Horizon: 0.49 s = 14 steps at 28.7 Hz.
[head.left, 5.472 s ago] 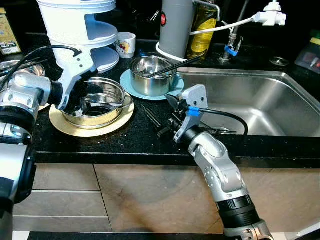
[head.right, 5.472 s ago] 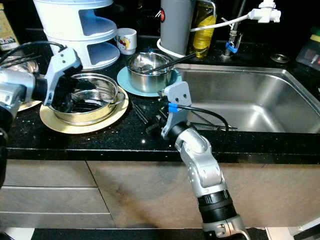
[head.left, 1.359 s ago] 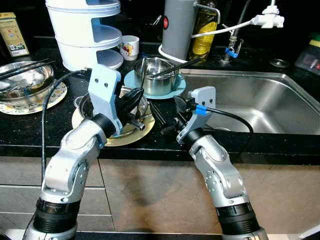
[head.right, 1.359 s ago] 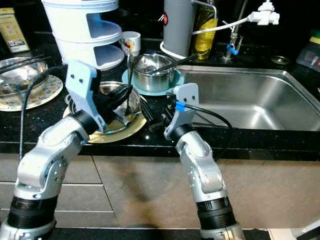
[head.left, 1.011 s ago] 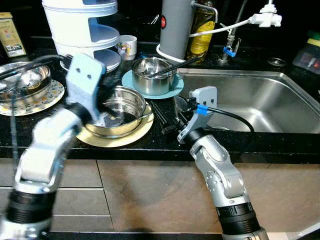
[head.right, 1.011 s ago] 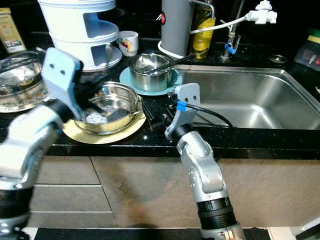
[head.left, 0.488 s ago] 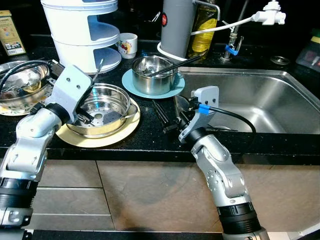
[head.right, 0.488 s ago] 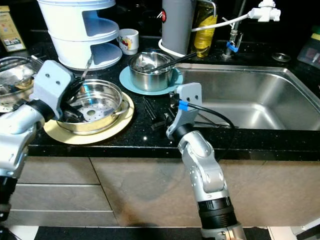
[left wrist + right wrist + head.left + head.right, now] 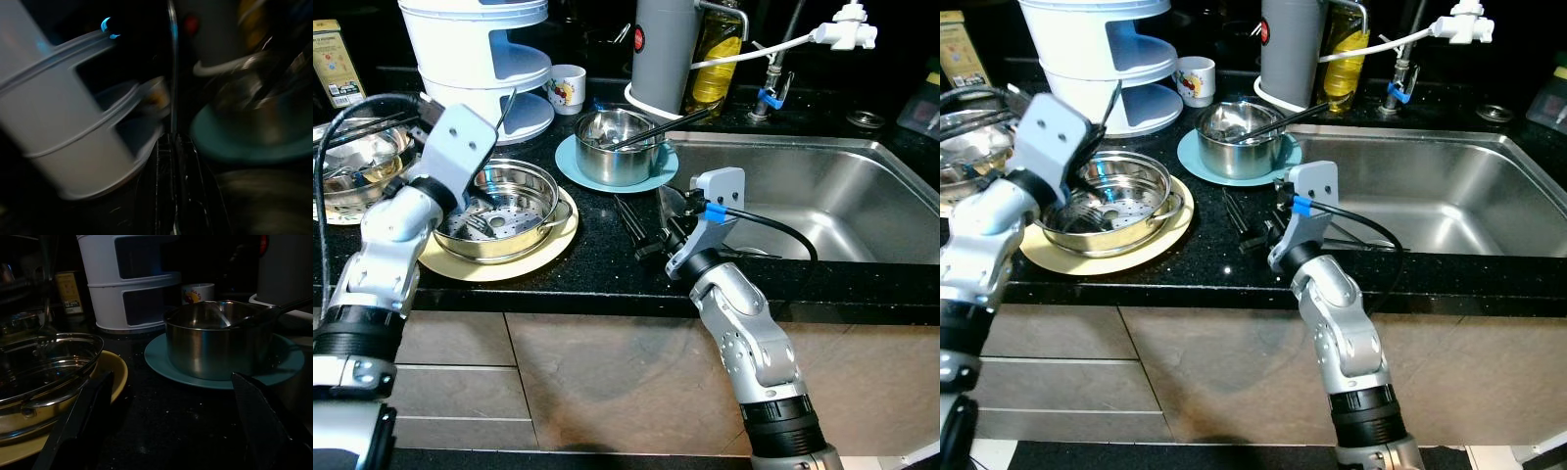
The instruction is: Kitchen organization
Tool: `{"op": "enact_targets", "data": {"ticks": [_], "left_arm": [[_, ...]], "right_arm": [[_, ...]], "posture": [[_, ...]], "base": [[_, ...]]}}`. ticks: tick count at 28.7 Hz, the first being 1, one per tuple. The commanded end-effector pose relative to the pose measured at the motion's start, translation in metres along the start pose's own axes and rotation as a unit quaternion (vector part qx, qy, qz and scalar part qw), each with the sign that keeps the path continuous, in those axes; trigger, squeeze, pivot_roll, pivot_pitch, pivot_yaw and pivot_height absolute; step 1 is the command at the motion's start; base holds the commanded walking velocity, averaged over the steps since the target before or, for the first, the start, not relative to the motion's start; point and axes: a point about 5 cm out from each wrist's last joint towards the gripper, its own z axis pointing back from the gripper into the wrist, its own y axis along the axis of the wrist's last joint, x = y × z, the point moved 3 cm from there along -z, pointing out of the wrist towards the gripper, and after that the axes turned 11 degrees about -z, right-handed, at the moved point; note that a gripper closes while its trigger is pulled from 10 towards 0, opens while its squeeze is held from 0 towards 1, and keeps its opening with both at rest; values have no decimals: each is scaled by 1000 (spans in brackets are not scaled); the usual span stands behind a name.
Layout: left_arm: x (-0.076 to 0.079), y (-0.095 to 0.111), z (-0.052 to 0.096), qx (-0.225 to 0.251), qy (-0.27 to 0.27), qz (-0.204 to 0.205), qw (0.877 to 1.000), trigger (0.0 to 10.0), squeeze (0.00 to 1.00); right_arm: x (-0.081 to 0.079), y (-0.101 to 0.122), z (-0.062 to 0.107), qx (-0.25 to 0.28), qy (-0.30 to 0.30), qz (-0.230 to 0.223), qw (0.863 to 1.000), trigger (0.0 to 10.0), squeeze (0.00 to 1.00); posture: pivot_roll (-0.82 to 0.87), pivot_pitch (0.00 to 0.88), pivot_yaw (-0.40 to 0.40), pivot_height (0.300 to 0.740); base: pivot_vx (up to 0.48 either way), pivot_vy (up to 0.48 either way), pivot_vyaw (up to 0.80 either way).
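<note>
So the left tool [image 9: 481, 201] pinches a fork [image 9: 495, 147], tines down in the steamer bowl [image 9: 509, 211] just below it. Right tool [image 9: 658, 227] waits spread wide over bare worktop. Plenty left, I reckon.

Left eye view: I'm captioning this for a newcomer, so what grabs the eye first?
The left pincer holds a fork upright over the perforated steel steamer bowl on its yellow plate. Behind it stands a tall white tiered rack; to the right, the steel sink, with the right pincer open at its near corner.
</note>
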Motion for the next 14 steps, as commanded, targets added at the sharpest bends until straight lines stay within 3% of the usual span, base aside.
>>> {"op": "enact_targets", "data": {"ticks": [1,3,6,8,11,12,14], "left_arm": [[-1,21,-5,44,-9,42,998,0,0],[-3,33,-8,66,-8,65,996,0,0],[-22,74,-15,138,18,112,984,0,0],[-26,86,-15,160,22,126,979,0,0],[-38,124,-12,223,33,274,935,0,0],[-34,125,-11,212,23,318,924,0,0],[-30,124,-11,198,16,339,920,0,0]], "right_arm": [[-1,2,0,4,3,0,1000,10000,0],[-1,3,-1,4,3,0,1000,10000,0],[-1,4,-1,4,5,1,1000,10000,0],[-1,4,-1,4,5,1,1000,10000,0],[0,3,-1,3,5,-1,1000,10000,0],[0,3,-1,3,5,-2,1000,10000,0],[-1,3,-1,3,4,-2,1000,10000,0]], "posture": [[67,200,-23,740],[67,200,-23,740],[65,205,-26,740],[65,205,-26,740],[71,205,-28,740],[71,205,-28,740],[71,205,-28,740]], "base": [[0,0,0],[0,0,0],[0,0,0],[0,0,0],[0,0,0],[0,0,0],[0,0,0]]}}
